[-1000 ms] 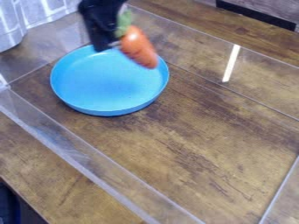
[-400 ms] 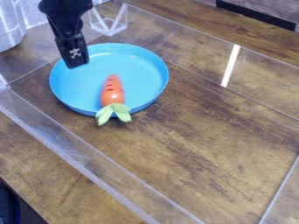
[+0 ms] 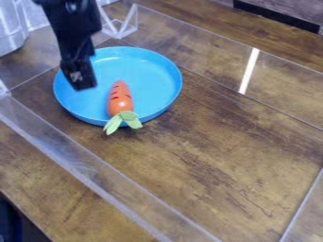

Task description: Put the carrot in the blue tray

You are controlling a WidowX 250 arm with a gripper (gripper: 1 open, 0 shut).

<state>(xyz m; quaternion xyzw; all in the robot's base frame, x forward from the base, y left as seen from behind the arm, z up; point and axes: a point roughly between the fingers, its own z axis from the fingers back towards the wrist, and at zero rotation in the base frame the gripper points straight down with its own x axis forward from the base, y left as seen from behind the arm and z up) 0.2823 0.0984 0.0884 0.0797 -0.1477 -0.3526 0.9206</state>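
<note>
Nearest lies the dark, glossy wood-grain tabletop (image 3: 214,161), streaked with glare. On it sits the round, shallow bright-blue plastic tray (image 3: 151,68) with its low rim. The small glossy orange toy carrot (image 3: 120,97) rests inside, but its light-green leaves hang over the near rim. Farther back, the black gripper (image 3: 81,74) hangs over the tray's left part, released and empty. A nudge could roll the smooth carrot out across that low lip.

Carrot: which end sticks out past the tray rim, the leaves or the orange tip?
The leaves. The carrot lies in the blue tray with its green leaves over the near rim; its orange tip points inward.
</note>
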